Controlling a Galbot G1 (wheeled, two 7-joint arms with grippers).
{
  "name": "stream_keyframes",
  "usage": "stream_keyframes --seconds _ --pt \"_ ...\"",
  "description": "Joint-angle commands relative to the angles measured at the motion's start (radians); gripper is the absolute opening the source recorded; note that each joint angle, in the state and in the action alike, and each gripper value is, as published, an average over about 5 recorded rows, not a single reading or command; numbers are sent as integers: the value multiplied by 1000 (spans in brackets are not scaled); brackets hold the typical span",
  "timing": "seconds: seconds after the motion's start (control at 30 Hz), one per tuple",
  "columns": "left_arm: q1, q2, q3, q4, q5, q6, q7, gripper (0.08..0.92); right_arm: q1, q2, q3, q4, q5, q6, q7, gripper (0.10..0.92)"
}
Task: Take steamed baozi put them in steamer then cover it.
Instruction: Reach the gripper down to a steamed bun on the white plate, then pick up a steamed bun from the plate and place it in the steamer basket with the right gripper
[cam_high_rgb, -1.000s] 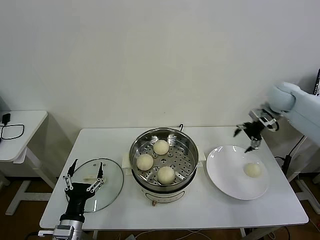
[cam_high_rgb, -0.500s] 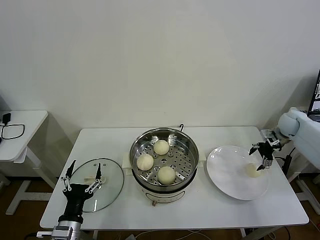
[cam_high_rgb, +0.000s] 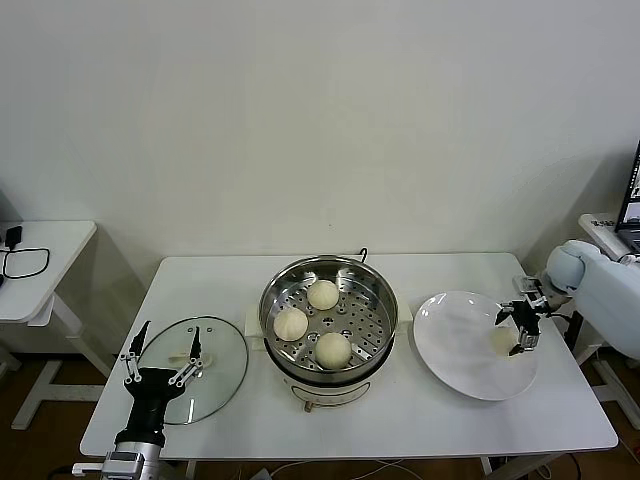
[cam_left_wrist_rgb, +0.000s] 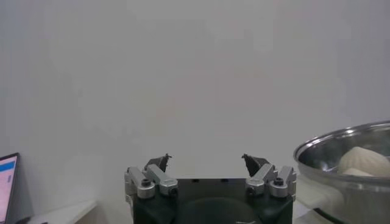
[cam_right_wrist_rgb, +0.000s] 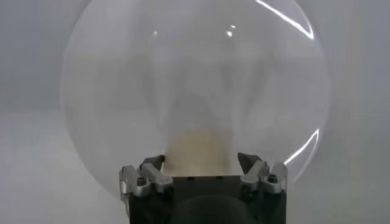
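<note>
The steamer (cam_high_rgb: 266, 300) stands mid-table with three baozi (cam_high_rgb: 322, 294) on its perforated tray. One more baozi (cam_high_rgb: 499, 341) lies on the white plate (cam_high_rgb: 450, 345) at the right. My right gripper (cam_high_rgb: 508, 335) is down at this baozi, its fingers open on either side of it; in the right wrist view the bun (cam_right_wrist_rgb: 198, 146) fills the space between the right gripper's (cam_right_wrist_rgb: 200, 159) tips. The glass cover (cam_high_rgb: 225, 370) lies flat left of the steamer. My left gripper (cam_high_rgb: 173, 327) stands open above the cover, holding nothing; the left gripper (cam_left_wrist_rgb: 207, 159) faces the wall, steamer (cam_left_wrist_rgb: 341, 176) beside it.
The white table (cam_high_rgb: 400, 420) carries everything. A small side table (cam_high_rgb: 40, 260) with a black cable stands at the far left. A laptop screen edge (cam_high_rgb: 633, 200) shows at the far right, behind my right arm.
My right arm dropped from above the plate's far rim down to the baozi, and its fingers are still open around it. The left arm has barely moved.
</note>
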Motion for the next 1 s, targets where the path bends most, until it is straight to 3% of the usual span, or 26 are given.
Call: stream_keyframes --seconds 0.03,0.17,0.33,0.53,0.73,1.0 --pt "-1 0 3 7 0 -2 0 823 -15 5 10 -9 -13 -3 8 740" --pt "-6 2 6 11 0 -2 0 823 19 -3 -11 19 -2 -9 9 654" --pt "-13 5 15 7 0 0 0 823 147 -18 -93 119 60 -48 -38 607" --pt "-19 18 22 8 -1 -4 -1 823 455 4 -354 309 293 -145 -128 600" --pt "-17 24 28 -1 -1 -3 -3 823 713 127 -535 478 548 -268 -137 594" --pt "-12 21 24 -10 0 1 -5 823 774 285 -594 587 686 -346 -97 594"
